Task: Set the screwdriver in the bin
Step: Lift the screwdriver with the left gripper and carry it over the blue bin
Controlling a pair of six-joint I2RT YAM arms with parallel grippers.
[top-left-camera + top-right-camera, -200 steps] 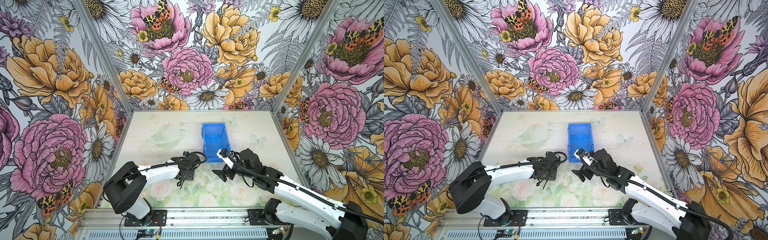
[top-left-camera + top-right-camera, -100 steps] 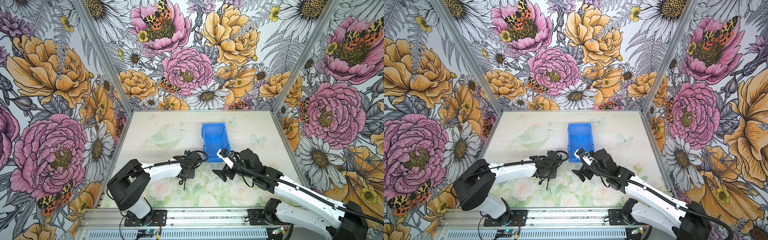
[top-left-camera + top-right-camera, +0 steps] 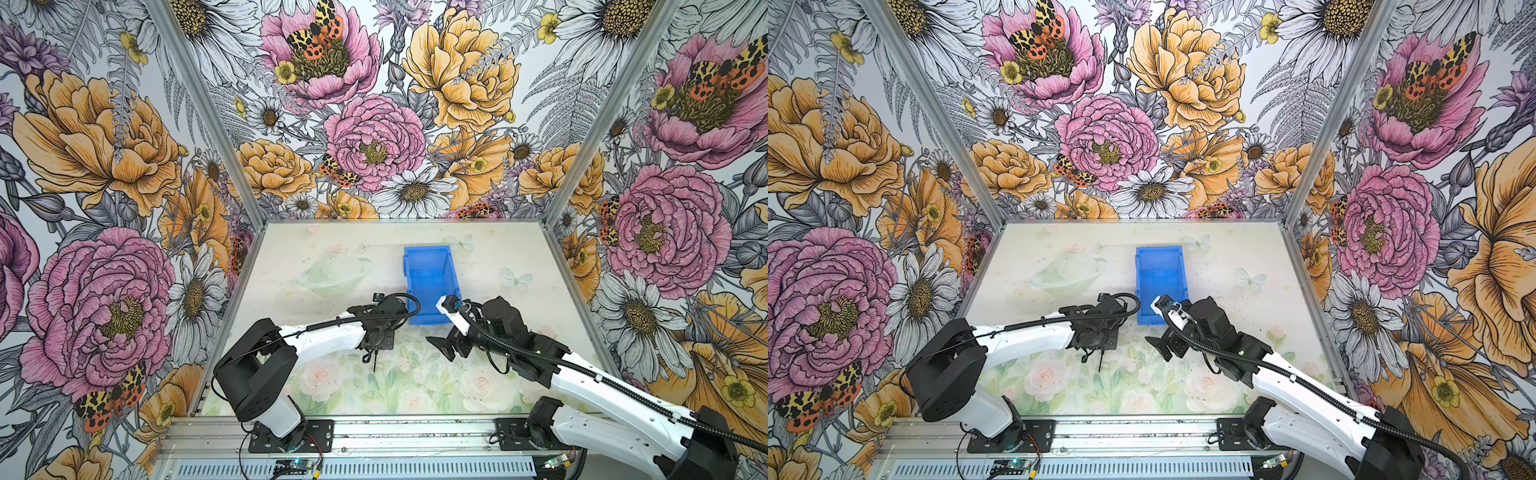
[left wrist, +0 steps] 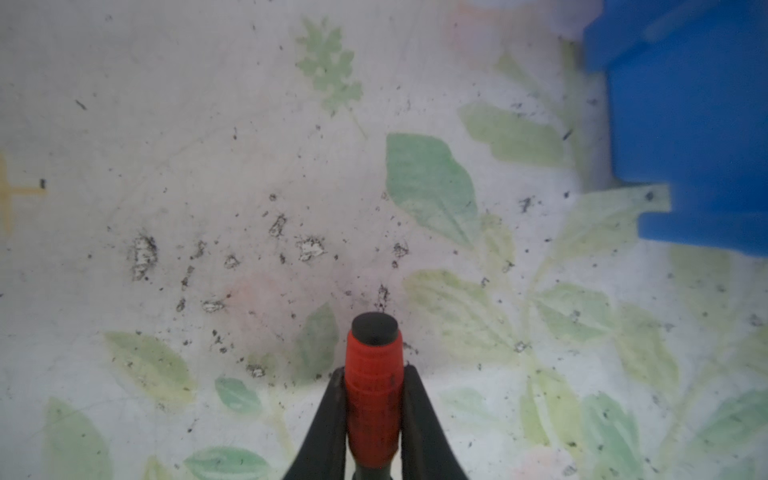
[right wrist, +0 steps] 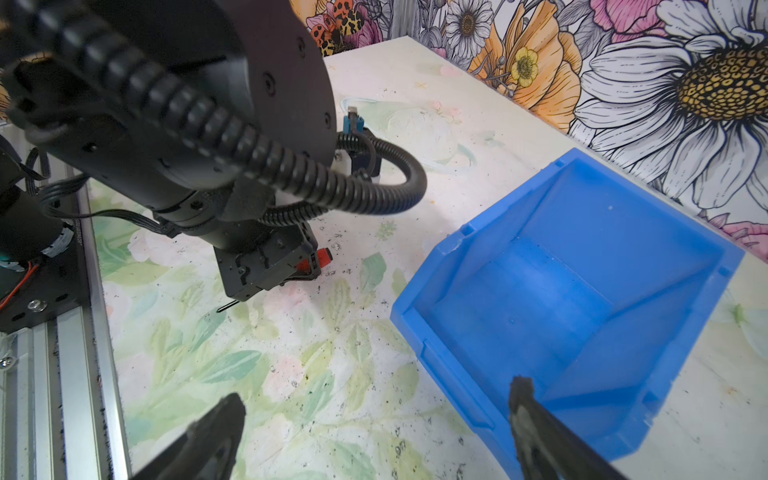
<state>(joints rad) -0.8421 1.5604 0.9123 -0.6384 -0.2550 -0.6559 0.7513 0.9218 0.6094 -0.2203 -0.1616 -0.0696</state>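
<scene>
First, at the left: reaching in from the near edge with the left gripper (image 3: 376, 347), low over a pale table (image 3: 291, 257) printed with faint flowers and speckled with dark crumbs. Pinching the screwdriver (image 4: 374, 395) there, with both black fingers (image 4: 328, 424) pressing against the sides of its ribbed red handle. Showing, in the left wrist view, the handle's black end cap poking out just past the fingertips. Pointing the thin dark shaft toward the near edge in both top views, with its tip sticking out from under the gripper. Keeping the tool close to the table; not showing clearly whether touching it or just above it.

Next, moving right and a little farther back: coming to the bin (image 3: 428, 249), bright blue, standing upright on the table with its open top up and its lower front lip facing the near edge. Showing its bare blue floor in the right wrist view. Placing the screwdriver outside it, apart from it, near its near-left corner.

Last, at the right: hovering with the right gripper (image 3: 442, 348) just in front of the bin's near lip, fingers spread wide and gripping nothing. Overlapping the bin's near corner with one fingertip in the right wrist view; not showing whether touching.
</scene>
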